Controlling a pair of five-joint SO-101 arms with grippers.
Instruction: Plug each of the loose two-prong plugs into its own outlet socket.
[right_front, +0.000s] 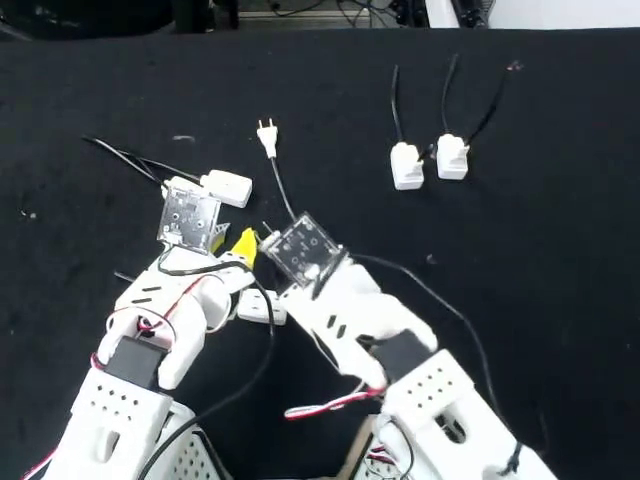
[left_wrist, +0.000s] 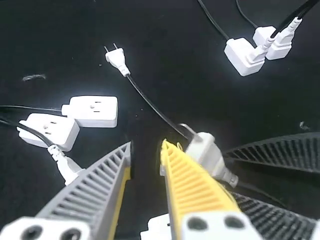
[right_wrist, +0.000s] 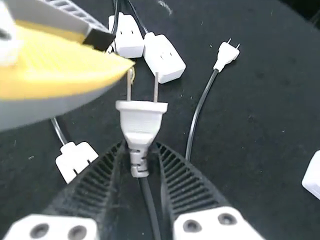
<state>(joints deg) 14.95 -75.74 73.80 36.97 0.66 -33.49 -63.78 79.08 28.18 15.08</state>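
- The right claw is clamping a white plug by its cable end, with both prongs pointing away from the claw.
- The left claw is standing open with nothing in it, its yellow finger reaching in just beside the held plug's prongs.
- The first socket and second socket are lying just ahead of both claws on the black worktop, with their slots showing.
- A loose plug is lying farther ahead of the claws, beyond those sockets.
- The third socket and fourth socket are sitting well off to the right claw's outer side, each holding a plug.
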